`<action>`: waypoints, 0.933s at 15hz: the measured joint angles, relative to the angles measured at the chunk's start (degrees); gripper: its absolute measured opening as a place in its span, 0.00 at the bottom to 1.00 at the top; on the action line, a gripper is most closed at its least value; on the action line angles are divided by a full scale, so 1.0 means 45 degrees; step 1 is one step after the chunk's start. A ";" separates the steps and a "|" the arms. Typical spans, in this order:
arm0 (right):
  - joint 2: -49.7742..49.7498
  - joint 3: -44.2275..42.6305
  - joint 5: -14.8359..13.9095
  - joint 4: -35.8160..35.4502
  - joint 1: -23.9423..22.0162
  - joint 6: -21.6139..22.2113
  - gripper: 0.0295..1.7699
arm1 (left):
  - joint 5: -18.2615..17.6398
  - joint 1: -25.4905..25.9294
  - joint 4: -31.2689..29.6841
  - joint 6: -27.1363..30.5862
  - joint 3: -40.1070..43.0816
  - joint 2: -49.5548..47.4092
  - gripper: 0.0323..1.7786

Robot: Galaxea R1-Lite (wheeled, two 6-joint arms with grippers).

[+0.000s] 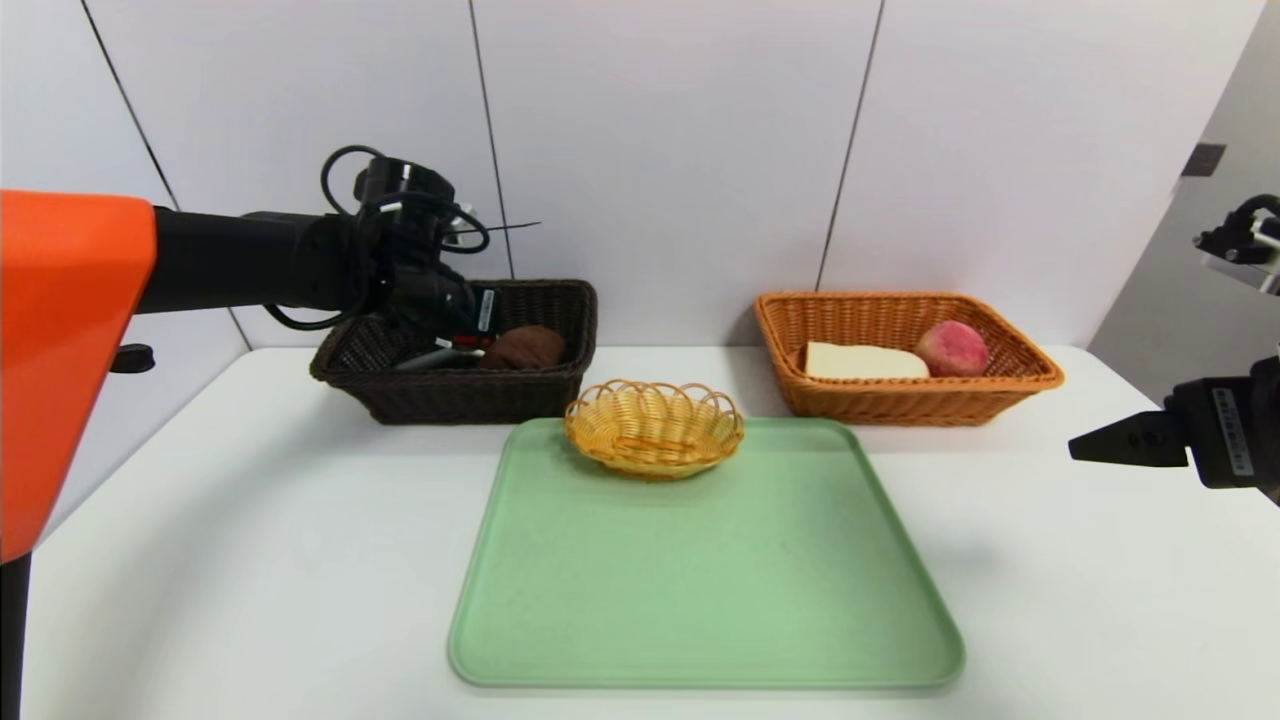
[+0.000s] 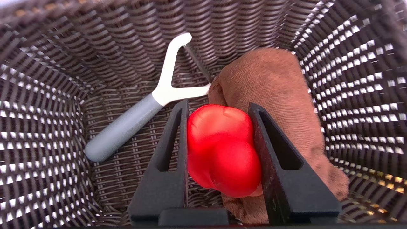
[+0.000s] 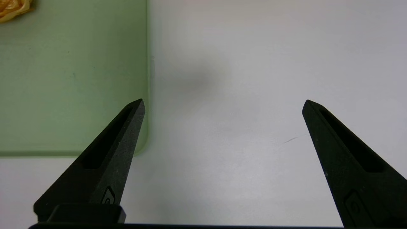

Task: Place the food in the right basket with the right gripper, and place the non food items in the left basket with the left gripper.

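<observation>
The left tool [image 2: 219, 108], clamped on a red toy [image 2: 222, 149], hangs inside the dark basket [image 1: 560, 300] at the surface's far-left corner, ready to drop it; the right tool [image 3: 222, 105] waits open.

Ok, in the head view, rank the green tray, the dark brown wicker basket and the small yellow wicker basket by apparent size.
1. Flat green plastic tray, clearly largest.
2. Dark brown rectangular wicker basket.
3. Small yellow scalloped wicker basket, though it sits nearer the camera.

The left arm stretches forward with its wrist tipped downward; the left gripper [image 2: 217, 109] has its fingers [image 2: 173, 152] pressed against something red between them. The right gripper [image 3: 222, 105] hangs at the right side, angled down, fingers spread wide.
</observation>
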 joint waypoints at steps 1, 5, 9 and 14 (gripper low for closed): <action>0.0000 0.0000 -0.0005 -0.0003 -0.0008 0.0000 0.97 | 0.0000 0.0000 0.0000 -0.0033 0.0003 0.0057 0.35; 0.0000 0.0000 -0.0005 -0.0003 -0.0014 0.0000 0.97 | 0.0000 0.0011 -0.0005 -0.0062 0.0049 0.0198 0.47; 0.0000 0.0000 0.0000 -0.0003 -0.0019 0.0008 0.97 | -0.0005 0.0062 -0.0024 -0.0412 0.0068 0.0190 0.67; -0.0022 -0.0030 0.0000 0.0000 -0.0014 0.0000 0.97 | 0.0000 0.0171 -0.0005 -0.0851 0.0070 -0.0368 0.81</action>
